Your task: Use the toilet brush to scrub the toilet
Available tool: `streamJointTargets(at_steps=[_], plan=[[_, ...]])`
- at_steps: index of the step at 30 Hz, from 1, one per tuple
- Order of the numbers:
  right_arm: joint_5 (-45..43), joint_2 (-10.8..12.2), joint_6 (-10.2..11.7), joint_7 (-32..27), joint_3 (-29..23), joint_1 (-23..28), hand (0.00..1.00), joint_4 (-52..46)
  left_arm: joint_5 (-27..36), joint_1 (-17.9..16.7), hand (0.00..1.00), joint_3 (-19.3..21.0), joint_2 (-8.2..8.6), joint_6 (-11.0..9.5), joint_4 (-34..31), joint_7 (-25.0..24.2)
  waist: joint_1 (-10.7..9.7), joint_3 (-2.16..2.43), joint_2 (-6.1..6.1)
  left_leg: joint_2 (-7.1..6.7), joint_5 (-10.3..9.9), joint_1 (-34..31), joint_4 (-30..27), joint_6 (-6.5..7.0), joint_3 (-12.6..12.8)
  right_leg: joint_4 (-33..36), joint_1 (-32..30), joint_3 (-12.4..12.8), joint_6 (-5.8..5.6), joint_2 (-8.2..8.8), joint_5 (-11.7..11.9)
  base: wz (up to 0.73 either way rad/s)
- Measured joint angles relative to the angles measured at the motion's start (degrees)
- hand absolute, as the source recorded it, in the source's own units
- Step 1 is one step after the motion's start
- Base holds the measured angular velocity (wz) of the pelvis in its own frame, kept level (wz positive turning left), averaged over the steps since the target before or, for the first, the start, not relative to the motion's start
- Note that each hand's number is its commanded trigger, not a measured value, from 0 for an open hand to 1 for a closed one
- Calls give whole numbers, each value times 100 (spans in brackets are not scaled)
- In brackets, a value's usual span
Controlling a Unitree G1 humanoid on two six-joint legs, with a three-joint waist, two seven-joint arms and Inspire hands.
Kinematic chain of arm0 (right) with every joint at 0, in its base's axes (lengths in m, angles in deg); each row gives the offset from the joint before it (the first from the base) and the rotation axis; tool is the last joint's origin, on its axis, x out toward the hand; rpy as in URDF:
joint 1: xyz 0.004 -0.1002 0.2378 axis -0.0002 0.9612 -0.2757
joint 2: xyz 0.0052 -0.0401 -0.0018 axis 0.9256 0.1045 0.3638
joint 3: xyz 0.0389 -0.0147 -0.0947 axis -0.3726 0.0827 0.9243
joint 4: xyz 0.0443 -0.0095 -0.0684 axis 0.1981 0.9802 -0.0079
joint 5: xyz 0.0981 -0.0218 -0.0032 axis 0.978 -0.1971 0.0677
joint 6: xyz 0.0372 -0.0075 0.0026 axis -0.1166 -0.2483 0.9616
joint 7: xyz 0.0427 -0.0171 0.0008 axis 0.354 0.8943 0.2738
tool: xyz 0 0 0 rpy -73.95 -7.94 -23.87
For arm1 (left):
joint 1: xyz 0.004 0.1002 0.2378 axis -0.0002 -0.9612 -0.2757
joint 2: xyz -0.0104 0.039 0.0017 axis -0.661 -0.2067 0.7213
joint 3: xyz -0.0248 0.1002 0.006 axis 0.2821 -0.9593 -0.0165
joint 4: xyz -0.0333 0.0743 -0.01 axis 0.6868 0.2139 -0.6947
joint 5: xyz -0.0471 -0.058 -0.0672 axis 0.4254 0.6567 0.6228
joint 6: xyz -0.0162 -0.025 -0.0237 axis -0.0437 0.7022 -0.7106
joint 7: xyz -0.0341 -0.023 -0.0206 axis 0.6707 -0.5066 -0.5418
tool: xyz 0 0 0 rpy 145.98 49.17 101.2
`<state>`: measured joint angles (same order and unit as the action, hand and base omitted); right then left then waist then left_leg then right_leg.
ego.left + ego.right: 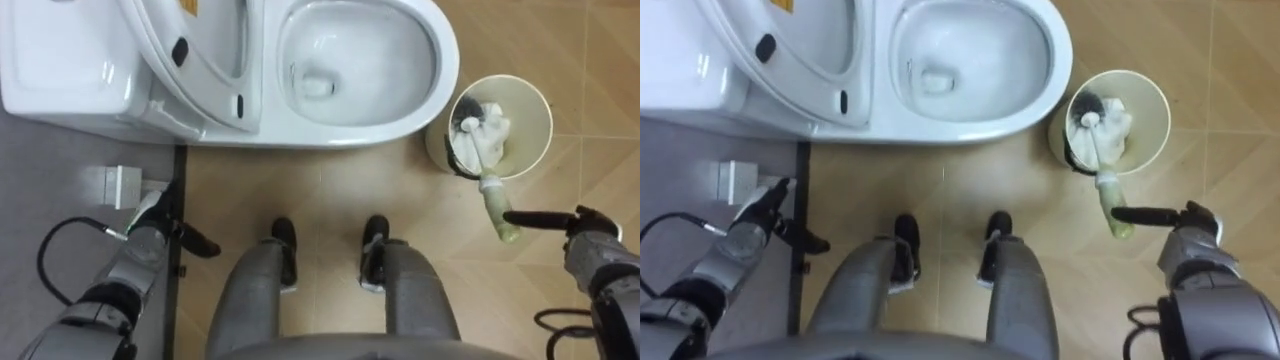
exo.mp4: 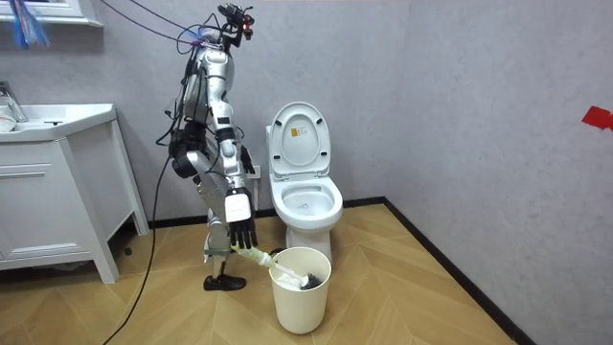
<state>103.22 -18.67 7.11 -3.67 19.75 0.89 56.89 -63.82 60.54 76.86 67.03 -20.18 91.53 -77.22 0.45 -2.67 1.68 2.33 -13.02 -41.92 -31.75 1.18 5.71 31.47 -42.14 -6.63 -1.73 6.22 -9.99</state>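
Observation:
The white toilet point(image 1: 420, 110) stands in front of me with its lid up and its bowl point(image 1: 355, 60) open. To its right is a cream waste bin point(image 1: 535, 100). The toilet brush point(image 1: 487, 180) leans in the bin, its dark head point(image 1: 1087, 104) down among crumpled white paper. Its pale green grip point(image 1: 503, 222) sticks out over the rim towards me. My right hand point(image 1: 590, 235) hangs beside the grip with straight fingers point(image 1: 540, 218) touching its end. In the room view the same hand point(image 2: 243, 230) hangs just above the handle. My left hand point(image 1: 158, 215) hangs relaxed and empty at the lower left.
A white wall socket point(image 1: 118, 185) with a cable sits near my left hand, by the dark skirting strip. The toilet tank point(image 1: 60, 60) is at the far left. A white vanity with a sink point(image 2: 48, 192) stands at the room view's left. The floor is wooden.

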Motion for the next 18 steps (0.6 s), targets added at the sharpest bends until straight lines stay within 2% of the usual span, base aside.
streamJointTargets(at_steps=[8, 13, 18], plan=[[-47, -166, 10, 64, 3, -354, 0, -40, 96, 177, 0, -13, -27, -26, 138, 433, 10, -13, 21, -2, 2, -542, -240, 0, -4, 334, -620, 55, 15, 17, -9, 0], [-70, -182, 22, 48, 178, -431, 0, -235, 135, 457, 0, -234, -34, -43, 170, 690, 38, -18, 27, 0, -2, -754, -403, 3, -7, 450, -813, 62, 37, 26, -23, 0], [-68, -198, 85, -122, 178, -485, 0, -679, 334, 703, 0, -284, -51, -205, 165, 858, 62, -86, 132, 9, -40, -1047, -704, -7, 0, 820, -1131, 90, 108, 62, -123, 1]])
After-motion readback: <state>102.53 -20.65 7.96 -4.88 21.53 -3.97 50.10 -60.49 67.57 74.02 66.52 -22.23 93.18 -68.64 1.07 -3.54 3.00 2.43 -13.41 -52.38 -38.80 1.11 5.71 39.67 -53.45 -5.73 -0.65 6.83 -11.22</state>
